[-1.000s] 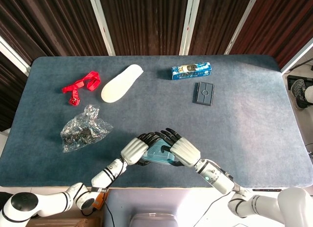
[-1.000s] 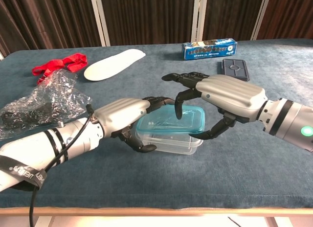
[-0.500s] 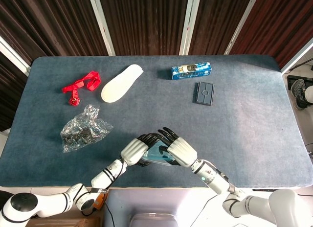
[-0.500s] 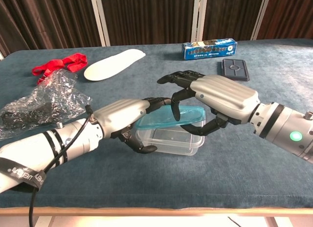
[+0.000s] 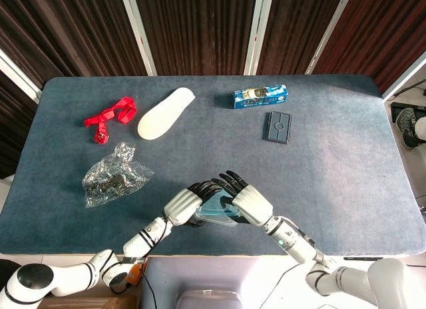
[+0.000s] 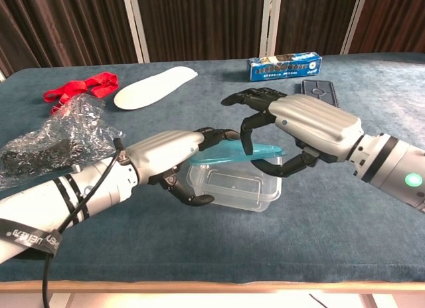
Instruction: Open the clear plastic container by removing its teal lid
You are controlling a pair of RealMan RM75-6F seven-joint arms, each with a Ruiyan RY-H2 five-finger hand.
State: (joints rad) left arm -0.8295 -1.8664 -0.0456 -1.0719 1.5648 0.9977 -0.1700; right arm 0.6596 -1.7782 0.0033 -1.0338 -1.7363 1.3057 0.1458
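The clear plastic container (image 6: pixel 234 192) stands near the table's front edge, only its front rim uncovered. My left hand (image 6: pixel 174 155) (image 5: pixel 183 205) grips its left side. The teal lid (image 6: pixel 234 153) (image 5: pixel 214 208) is tilted, still touching the container at its back rim. My right hand (image 6: pixel 302 125) (image 5: pixel 247 204) holds the lid, fingers over its top and thumb under its right edge. In the head view both hands cover most of the container and only a strip of lid shows between them.
A crumpled clear bag (image 5: pixel 113 174) lies left of the hands. At the back lie a red strap (image 5: pixel 110 116), a white insole (image 5: pixel 165 112), a blue box (image 5: pixel 260 95) and a dark flat case (image 5: pixel 277 126).
The lid, lying on the container a second ago, tilted up on its right side and now is held tilted in my right hand, still touching the back rim. My left hand stayed put.
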